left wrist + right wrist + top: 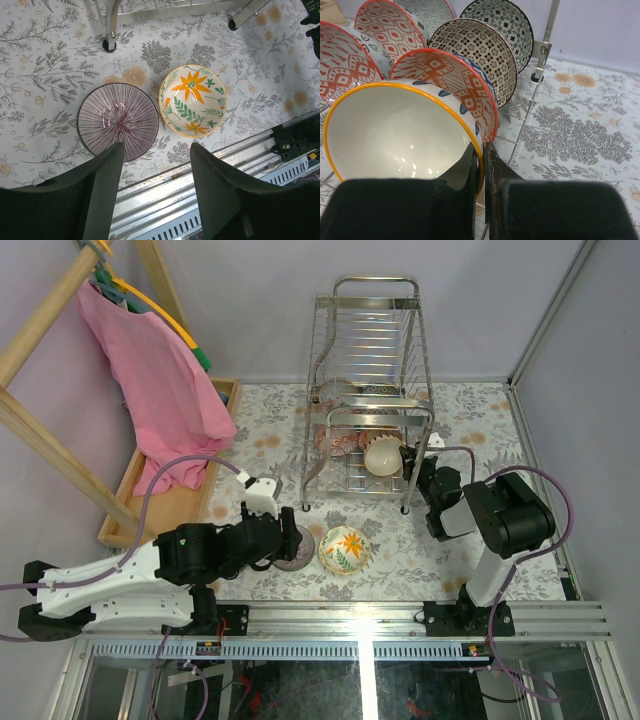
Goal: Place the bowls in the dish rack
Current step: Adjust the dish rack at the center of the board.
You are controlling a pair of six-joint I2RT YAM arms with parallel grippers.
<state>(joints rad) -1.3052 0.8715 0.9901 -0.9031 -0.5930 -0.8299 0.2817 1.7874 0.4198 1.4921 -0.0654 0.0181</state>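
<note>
The chrome dish rack (372,390) stands mid-table, with several patterned bowls on edge in its lower tier. My right gripper (481,152) is shut on the yellow rim of a cream bowl (395,135), which stands on edge at the front of that row, against a red-patterned bowl (445,80). On the table near the front edge lie a purple-striped bowl (117,120) and a cream bowl with orange flowers (193,100). My left gripper (155,150) hangs open above the purple-striped bowl, holding nothing.
A shallow wooden tray (170,505) lies at the left, under a pink cloth (150,380) that hangs from a wooden frame. A metal rail (400,620) runs along the table's near edge. A rack foot (107,46) stands just behind the striped bowl.
</note>
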